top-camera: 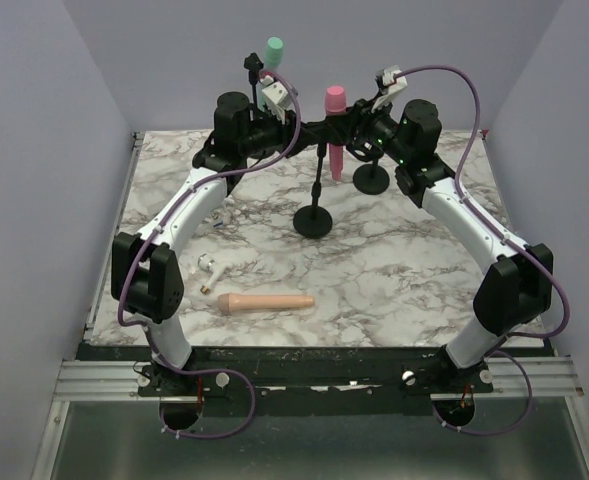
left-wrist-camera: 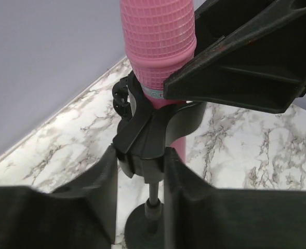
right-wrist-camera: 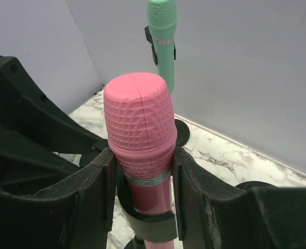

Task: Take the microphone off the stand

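Observation:
A pink microphone (top-camera: 335, 125) stands upright in the clip of a black stand (top-camera: 317, 205) at the back middle of the table. My left gripper (top-camera: 308, 128) reaches in from the left and is shut on the stand's clip neck (left-wrist-camera: 142, 150), beside the microphone's handle. My right gripper (top-camera: 350, 130) comes from the right; its two fingers press on the sides of the pink microphone (right-wrist-camera: 138, 124) at the bottom of its head, above the clip (right-wrist-camera: 153, 228). My right gripper's fingers (left-wrist-camera: 246, 57) show in the left wrist view.
A green microphone (top-camera: 273, 50) sits on a stand by the back wall and also shows in the right wrist view (right-wrist-camera: 161, 31). A second round stand base (top-camera: 371, 178) lies right of the pink one. A beige microphone (top-camera: 267, 302) and a small white object (top-camera: 212, 266) lie near the front left.

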You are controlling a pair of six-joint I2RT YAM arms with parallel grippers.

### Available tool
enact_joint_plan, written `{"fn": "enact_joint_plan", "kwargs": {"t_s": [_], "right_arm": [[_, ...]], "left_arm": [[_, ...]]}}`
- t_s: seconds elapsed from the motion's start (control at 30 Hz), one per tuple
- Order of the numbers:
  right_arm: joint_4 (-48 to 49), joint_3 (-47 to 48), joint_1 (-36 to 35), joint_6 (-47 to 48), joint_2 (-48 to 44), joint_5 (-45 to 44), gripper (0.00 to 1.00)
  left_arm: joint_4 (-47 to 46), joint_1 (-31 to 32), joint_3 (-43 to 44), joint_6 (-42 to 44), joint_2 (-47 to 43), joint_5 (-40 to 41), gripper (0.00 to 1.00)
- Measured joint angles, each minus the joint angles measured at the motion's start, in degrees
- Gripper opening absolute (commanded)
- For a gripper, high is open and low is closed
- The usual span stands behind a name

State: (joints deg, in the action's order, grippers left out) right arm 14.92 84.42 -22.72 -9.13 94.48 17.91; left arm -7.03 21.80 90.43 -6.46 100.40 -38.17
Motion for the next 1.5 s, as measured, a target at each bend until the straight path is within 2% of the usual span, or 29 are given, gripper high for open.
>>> {"fn": "enact_joint_plan", "kwargs": {"t_s": [0.1, 0.4, 0.83, 1.1, 1.2, 1.4, 1.43, 1.47, 1.5], "right_arm": [[-0.13, -0.02, 0.04, -0.33, -0.02, 0.02, 0.01], [-1.01, 1.16, -0.15, -1.11, -0.09, -2.40, 0.01], [-2.47, 21.27, -0.22, -1.38, -0.94, -10.93, 0.01], [-1.95, 20.59, -0.22, -0.52, -6.54, -16.33, 0.01], [-1.86, 15.28, -0.22, 0.52, -10.95, -19.54, 0.01], [-1.68, 3.69, -0.22, 4.44, -19.56, -25.51, 0.01], [-1.64, 1.68, -0.22, 5.53, -20.96, -26.14, 0.01], [-1.49, -0.42, -0.22, 6.78, -22.32, -26.45, 0.01], [-1.33, -2.49, -0.22, 8.00, -23.61, -26.62, 0.01]], "left_arm": [[2.80, 0.15, 2.05, 0.17, 0.68, 0.68, 0.00], [1.62, 0.70, 0.07, 0.94, -0.35, 2.38, 0.00], [-2.75, 1.16, -4.48, 1.07, -2.49, 2.86, 0.00], [-2.86, 1.16, -5.01, 1.09, -2.86, 3.10, 0.01], [-2.08, 1.20, -4.63, 1.07, -2.86, 3.63, 0.13], [3.72, 1.20, -3.45, 1.18, -2.86, 5.42, 0.53], [5.70, 1.20, -3.48, 1.29, -2.75, 5.88, 0.84], [6.75, 1.20, -3.48, 1.29, -2.67, 6.12, 0.98], [8.04, 1.18, -3.50, 1.49, -2.67, 6.56, 0.99]]}}
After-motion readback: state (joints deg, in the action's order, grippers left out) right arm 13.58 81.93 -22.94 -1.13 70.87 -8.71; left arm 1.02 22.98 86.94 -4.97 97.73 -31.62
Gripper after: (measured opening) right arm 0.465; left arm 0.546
